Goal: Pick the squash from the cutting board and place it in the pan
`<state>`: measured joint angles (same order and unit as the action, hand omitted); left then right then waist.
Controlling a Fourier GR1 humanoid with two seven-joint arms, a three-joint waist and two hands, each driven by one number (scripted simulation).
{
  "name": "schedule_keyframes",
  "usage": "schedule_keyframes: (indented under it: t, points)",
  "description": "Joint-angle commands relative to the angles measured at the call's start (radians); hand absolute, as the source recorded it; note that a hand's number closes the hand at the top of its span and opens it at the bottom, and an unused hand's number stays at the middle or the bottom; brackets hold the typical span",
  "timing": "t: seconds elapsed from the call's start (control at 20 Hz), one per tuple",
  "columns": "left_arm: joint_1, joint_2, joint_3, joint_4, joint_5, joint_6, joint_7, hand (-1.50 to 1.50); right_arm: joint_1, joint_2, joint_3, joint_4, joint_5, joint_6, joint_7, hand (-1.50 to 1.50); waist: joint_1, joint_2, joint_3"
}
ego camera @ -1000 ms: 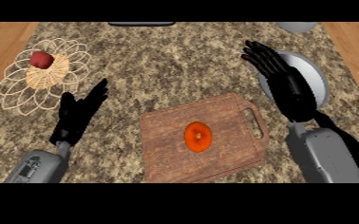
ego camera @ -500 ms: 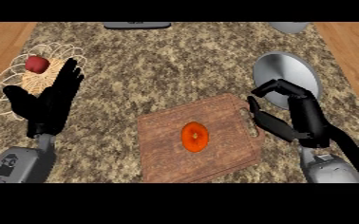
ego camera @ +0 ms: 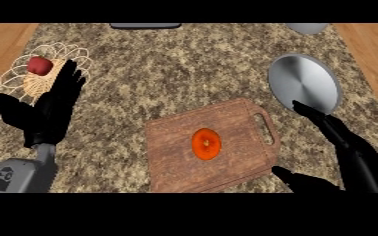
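Squash (ego camera: 206, 143) sits mid-board on the cutting board (ego camera: 177, 165), long axis running top-to-bottom in frame. My right hand (ego camera: 336, 150) has dropped to the lower right beside the board, fingers spread, holding nothing. Grab looks next; pan (ego camera: 304, 83) waits upper right. Left hand (ego camera: 53, 111) rests open.

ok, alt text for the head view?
An orange squash lies on a wooden cutting board on a speckled counter, untouched. The open right hand is beside the board's right edge, below the round grey pan. The open left hand shows at the left beside a wire basket holding a red fruit.
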<state>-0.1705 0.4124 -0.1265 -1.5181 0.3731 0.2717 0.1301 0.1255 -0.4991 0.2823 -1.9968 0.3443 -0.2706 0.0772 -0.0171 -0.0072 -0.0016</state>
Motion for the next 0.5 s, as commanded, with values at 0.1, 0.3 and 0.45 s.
schedule_keyframes:
  t: [0.1, 0.3, 0.45]
  points:
    - [0.016, -0.013, -0.021, -0.053, -0.035, -0.003, 0.012, 0.0, -0.145, -0.026, 0.091, -0.067, 0.159, 0.139, 0.289, -1.5, 0.031, 0.006, 0.0]
    - [0.033, 0.003, 0.003, -0.052, -0.008, -0.044, 0.009, 0.0, -0.202, -0.077, 0.157, -0.079, 0.241, 0.28, 0.435, -1.5, 0.034, 0.006, -0.001]
    - [-0.015, -0.036, -0.016, -0.052, -0.027, -0.004, 0.047, 0.0, -0.414, -0.005, 0.193, 0.002, 0.223, 0.414, 0.582, -1.5, 0.044, 0.009, 0.0]
